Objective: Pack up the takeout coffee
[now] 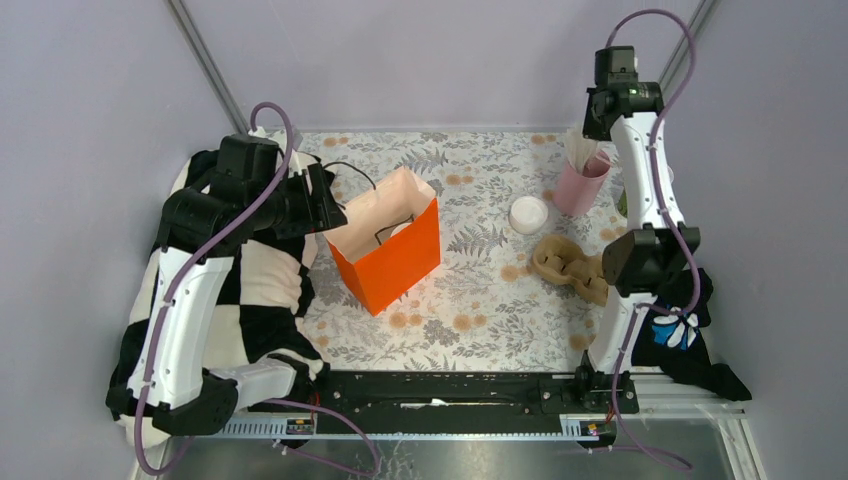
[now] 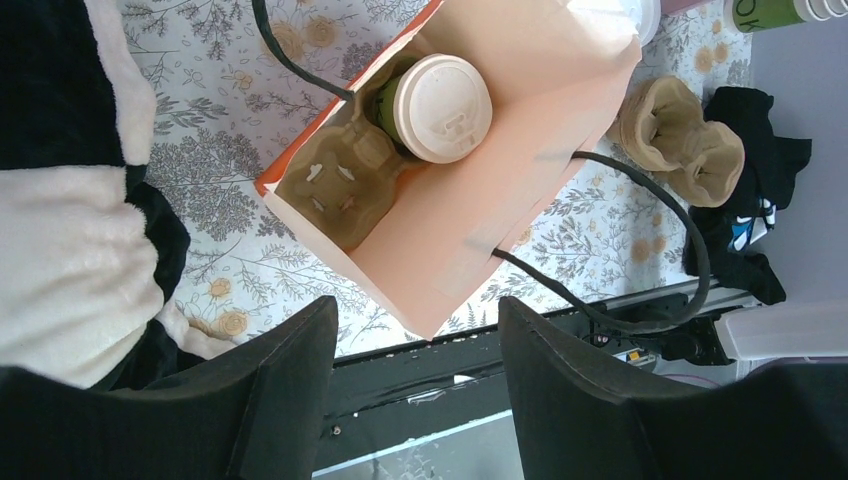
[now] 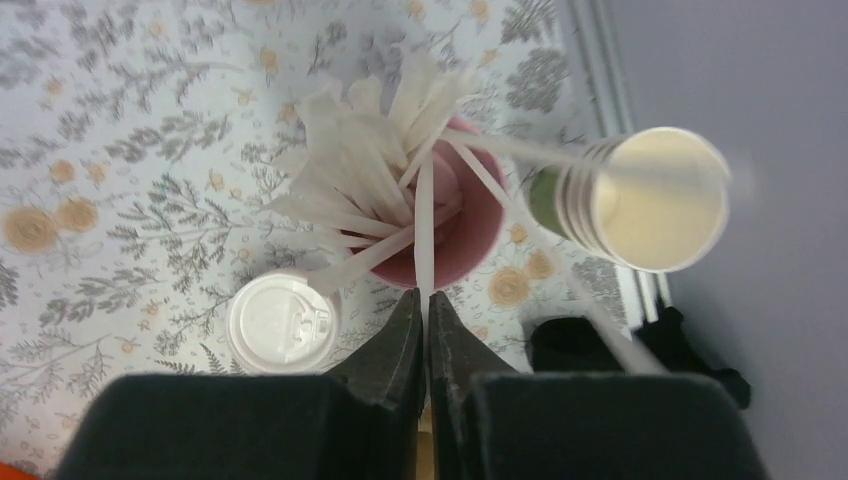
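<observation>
Mostly packed: the takeout coffee [image 2: 440, 108] sat in the pulp carrier [image 2: 335, 185] inside the orange bag [image 2: 480, 230], left of centre. The left gripper [image 2: 417, 312] hovered open above, with the cup beyond its fingertips. The right gripper [image 3: 427, 310], far right, was pinched on a wrapped straw [image 3: 424, 230] in the pink cup [image 3: 478, 232]; that straw probably remained to add.

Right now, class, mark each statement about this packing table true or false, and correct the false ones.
1. The takeout coffee sits inside the orange bag. True.
2. The bag lies flat on its side. False: it stands upright, mouth open.
3. The left jaws stand open above the bag. True.
4. The pink holder is empty. False: it is full of white straws.
5. The right jaws gape wide. False: they are closed on one white straw.
</observation>
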